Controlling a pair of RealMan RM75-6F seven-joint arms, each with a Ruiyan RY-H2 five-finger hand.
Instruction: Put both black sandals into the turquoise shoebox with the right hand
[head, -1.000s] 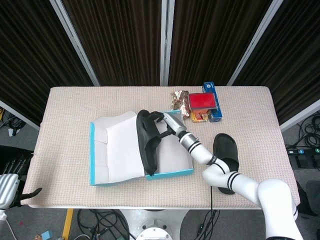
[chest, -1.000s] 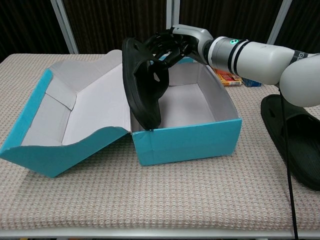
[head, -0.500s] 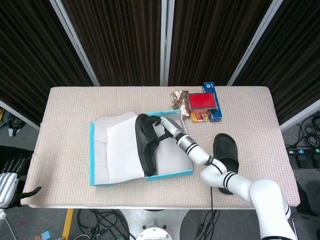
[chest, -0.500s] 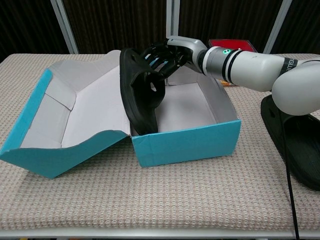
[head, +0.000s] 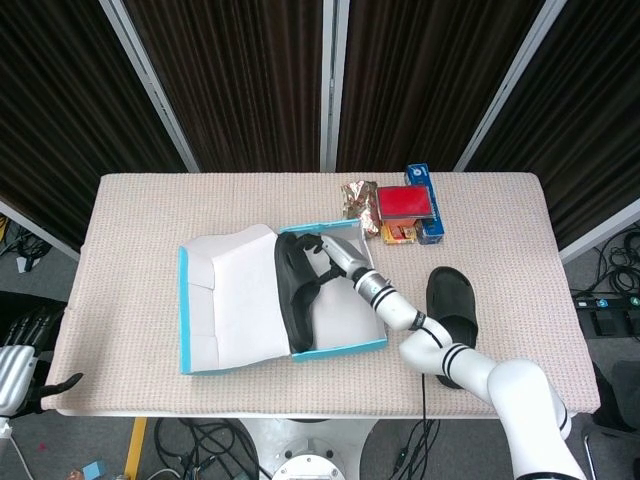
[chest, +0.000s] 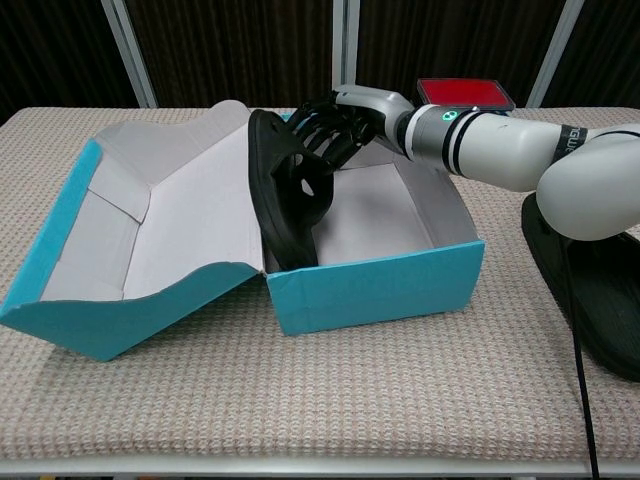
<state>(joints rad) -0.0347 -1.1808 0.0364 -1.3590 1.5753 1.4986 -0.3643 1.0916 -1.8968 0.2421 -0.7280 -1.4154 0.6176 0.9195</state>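
Note:
The turquoise shoebox (head: 340, 348) (chest: 375, 285) lies open at the table's middle, its lid (head: 225, 300) (chest: 110, 240) folded out to the left. One black sandal (head: 295, 295) (chest: 288, 195) stands on edge inside the box against its left wall. My right hand (head: 335, 255) (chest: 345, 125) grips its strap from the right. The other black sandal (head: 452, 308) (chest: 590, 280) lies flat on the table right of the box. My silver and black left hand (head: 45, 388) shows at the lower left edge, its thumb over the table.
A red-topped box (head: 403, 203) (chest: 465, 92), a blue box (head: 422, 185) and a crinkled foil packet (head: 356, 200) sit behind the shoebox. The table's front edge runs close below the box.
My right hand has lowered the sandal further into the box, against the left wall. The other sandal has not moved.

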